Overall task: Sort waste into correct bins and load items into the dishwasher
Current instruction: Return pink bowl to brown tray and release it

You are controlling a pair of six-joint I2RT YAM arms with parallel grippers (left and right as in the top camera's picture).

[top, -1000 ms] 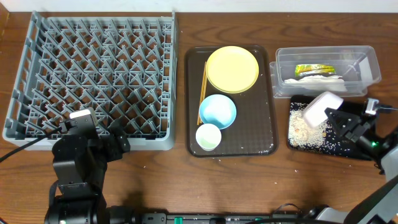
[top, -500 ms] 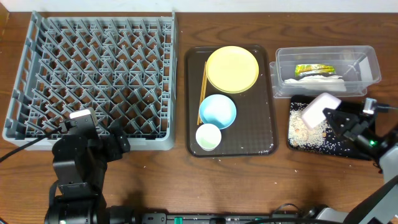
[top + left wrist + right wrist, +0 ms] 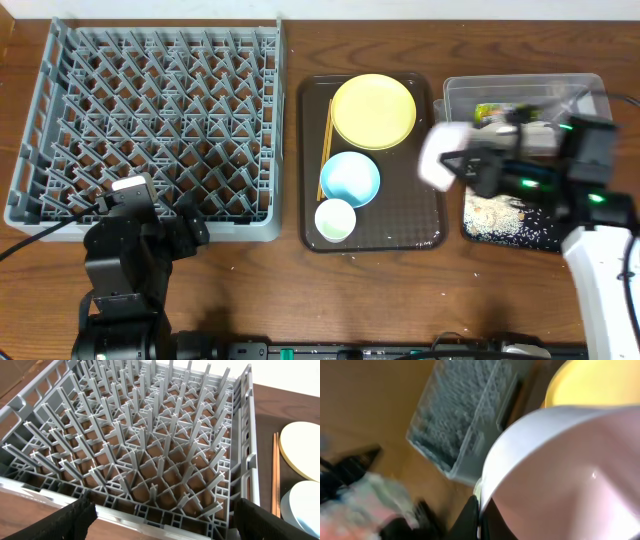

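The white bowl (image 3: 440, 155) is off the surface (image 3: 400, 290), held over the right edge of the dark brown serving tray (image 3: 410, 200). From overhead it is a smooth, rounded white shape, a little blurred. The right fingers (image 3: 478, 170) pinch it at the rim. In the right wrist view its glossy inside fills most of the frame, with a thin pale rim and one dark finger against the lower edge.

The left fingers (image 3: 75, 520) are spread wide, one black tip at each lower corner of the left wrist view, and grip nothing. They sit at the near wall of the grey plastic dish rack (image 3: 150, 110), a square grid of upright pegs with lattice sides and nothing in it.

On the finely textured serving tray lie a round matte yellow plate (image 3: 373, 111), a light blue bowl (image 3: 349, 179), a small pale cup (image 3: 335, 220) and thin wooden chopsticks (image 3: 325, 150) along the left side.

To the right, a clear tub (image 3: 450, 95) holds a green-and-orange snack wrapper (image 3: 492, 110). In front of it, a shallow black tray (image 3: 470, 232) with rounded corners carries whitish, grainy rice scraps (image 3: 495, 210).
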